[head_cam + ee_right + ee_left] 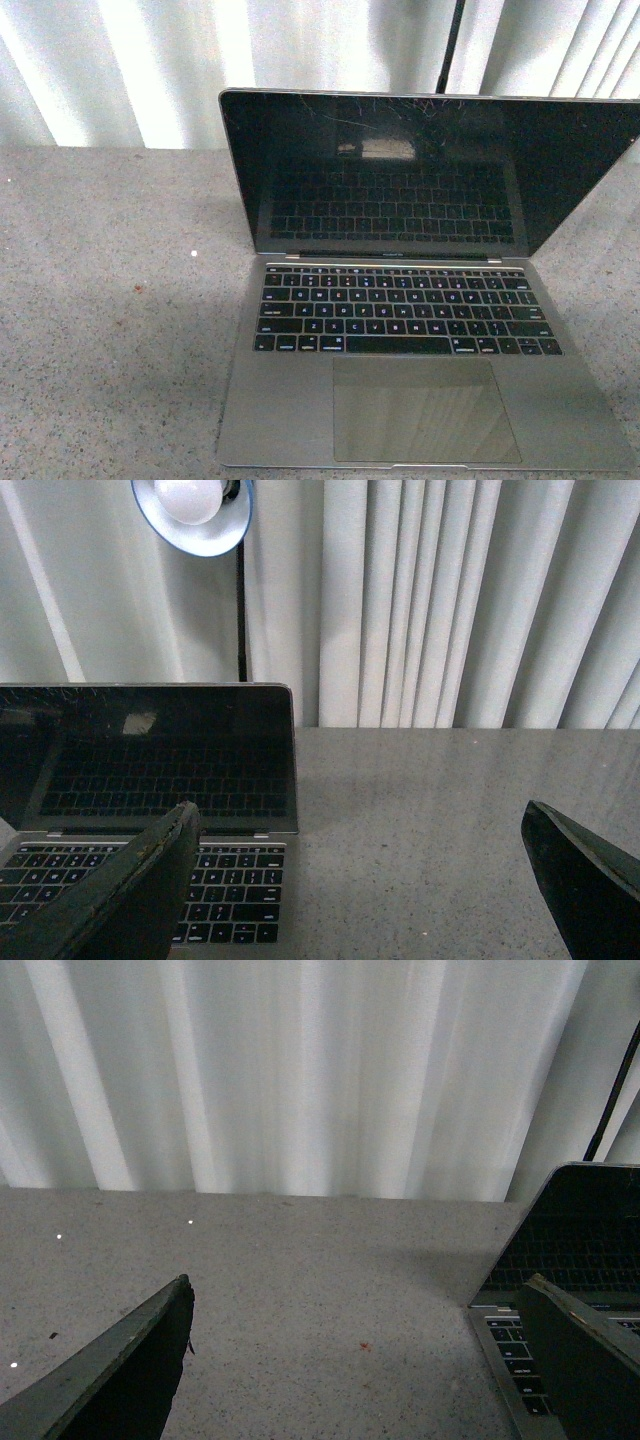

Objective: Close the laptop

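The laptop sits open on the grey table, centre-right of the front view. It is probably stiff, slim metal with a fragile, scratched screen. Pushing its top edge down looks safer than pinching. The left tool and right tool are both spread, empty.

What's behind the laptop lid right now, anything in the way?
Behind the laptop hangs a white curtain, with a black lamp pole rising to a lamp head. The strip of table directly behind the raised lid is hidden.
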Robot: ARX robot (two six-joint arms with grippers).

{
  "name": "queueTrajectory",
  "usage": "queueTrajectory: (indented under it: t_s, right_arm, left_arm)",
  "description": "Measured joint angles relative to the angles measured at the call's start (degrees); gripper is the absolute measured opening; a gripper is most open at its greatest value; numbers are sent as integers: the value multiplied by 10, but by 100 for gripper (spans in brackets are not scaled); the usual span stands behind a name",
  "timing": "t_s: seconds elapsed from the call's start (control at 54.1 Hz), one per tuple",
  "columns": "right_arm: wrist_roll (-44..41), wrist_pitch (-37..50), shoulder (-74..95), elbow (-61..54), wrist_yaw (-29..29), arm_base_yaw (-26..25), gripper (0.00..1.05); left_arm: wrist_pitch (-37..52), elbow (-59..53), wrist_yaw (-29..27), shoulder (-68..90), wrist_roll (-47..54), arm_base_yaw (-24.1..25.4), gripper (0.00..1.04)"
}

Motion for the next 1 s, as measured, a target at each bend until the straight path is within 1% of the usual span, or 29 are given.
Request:
queueTrajectory:
  t_s: [0.924,0.979,0.998]
  right_arm:
    - [0,0,0,0,0,0,97]
    - [28,-54,22,20,52,18,97]
    - [47,-83,42,33,78,29,97]
  left_arm:
    - [0,0,0,0,0,0,98]
    - [0,0,0,0,0,0,98]
    - [-4,2,-8,4,-6,-2,98]
